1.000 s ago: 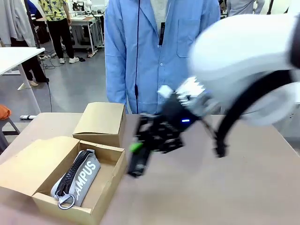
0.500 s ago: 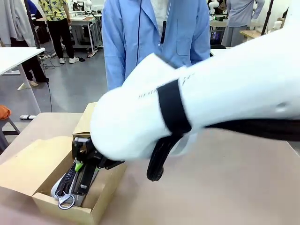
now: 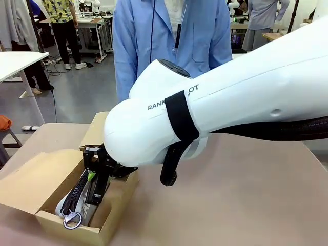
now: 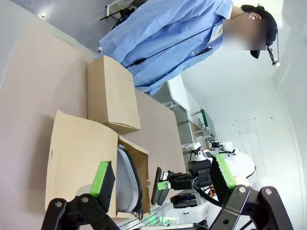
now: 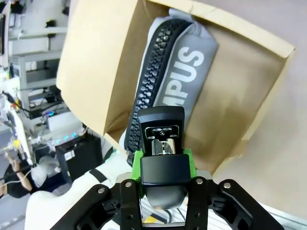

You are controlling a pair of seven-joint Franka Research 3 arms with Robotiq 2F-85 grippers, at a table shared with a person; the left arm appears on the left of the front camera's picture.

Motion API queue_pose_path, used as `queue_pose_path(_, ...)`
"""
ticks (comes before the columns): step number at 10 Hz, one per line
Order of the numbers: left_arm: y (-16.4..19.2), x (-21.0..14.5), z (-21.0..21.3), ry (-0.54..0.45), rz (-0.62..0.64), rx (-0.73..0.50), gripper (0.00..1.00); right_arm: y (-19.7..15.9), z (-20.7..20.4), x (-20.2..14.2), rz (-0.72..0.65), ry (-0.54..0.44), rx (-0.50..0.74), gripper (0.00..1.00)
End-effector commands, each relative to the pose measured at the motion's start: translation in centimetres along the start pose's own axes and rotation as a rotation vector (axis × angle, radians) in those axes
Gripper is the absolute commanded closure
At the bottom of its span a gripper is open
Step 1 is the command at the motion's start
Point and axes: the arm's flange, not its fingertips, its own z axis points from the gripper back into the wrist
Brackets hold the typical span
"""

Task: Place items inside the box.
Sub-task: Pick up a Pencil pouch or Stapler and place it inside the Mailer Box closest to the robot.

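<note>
front: the right arm reached across the middle to the box point(image 3: 66, 231) at the bench's near left corner. the right tool point(image 3: 95, 174) was down inside the opening, clamped on a black stapler point(image 3: 95, 190) that hung nose-down just above the grey pouch point(image 3: 69, 202). the pouch lay flat in the box, ring pull point(image 3: 72, 220) toward the near wall. my read: stapler drop-off in hand, not yet released. a second cardboard box point(image 3: 100, 130), closed, sat just behind the box toward the far edge. a person point(image 3: 169, 46) in a blue coat stood at the far edge.

left wrist: the left tool point(image 4: 161, 175) hung off above the bench, fingers apart, nothing between them, well clear of the box.

right wrist: the green pads point(image 5: 136, 165) pinched the stapler's rear end, with its nose over the pouch's lettering side. the bare box floor was on the "campus" lettering side, between the pouch and the wall.

next move calls for a small shift toward that bare floor, then lower and part the fingers. risks: the pouch takes much of the box, so the stapler could land on it and tip; the box wall is close to the tool.
</note>
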Motion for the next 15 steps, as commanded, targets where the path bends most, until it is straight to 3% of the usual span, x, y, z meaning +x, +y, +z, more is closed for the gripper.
queue_pose_path(1, -0.1, 0.0, -0.1, -0.012, -0.015, -0.023, 0.0, 0.0, 0.3, 0.4, -0.004, -0.007, 0.002, 0.63)
queue_pose_path(2, -0.1, 0.0, -0.1, -0.012, -0.015, -0.023, 0.0, -0.4, 0.1, 0.7, -0.01, 0.024, 0.014, 0.63)
queue_pose_path(3, -0.1, 0.0, -0.1, -0.012, -0.015, -0.023, 0.0, -0.7, -0.3, 0.9, -0.032, 0.052, 0.008, 0.22)
queue_pose_path(4, -0.1, 0.0, -0.1, -0.012, -0.015, -0.023, 0.0, -0.8, -0.5, 1.0, -0.036, 0.059, 0.003, 0.06)
queue_pose_path(5, -0.1, 0.0, -0.1, -0.012, -0.015, -0.023, 0.0, -0.9, -0.6, 1.1, -0.045, 0.06, 0.004, 0.0)
queue_pose_path(11, -0.1, 0.0, -0.1, -0.012, -0.015, -0.023, 0.0, -2.7, 2.8, 2.4, -0.073, 0.046, 0.072, 0.0)
queue_pose_path(13, -0.1, 0.0, -0.1, -0.012, -0.015, -0.023, 0.0, -7.1, 8.1, 3.9, -0.106, 0.123, 0.124, 0.0)
queue_pose_path(15, -0.1, 0.0, -0.1, -0.012, -0.015, -0.023, 0.0, -15.1, 16.1, 4.8, -0.178, 0.245, 0.178, 0.0)
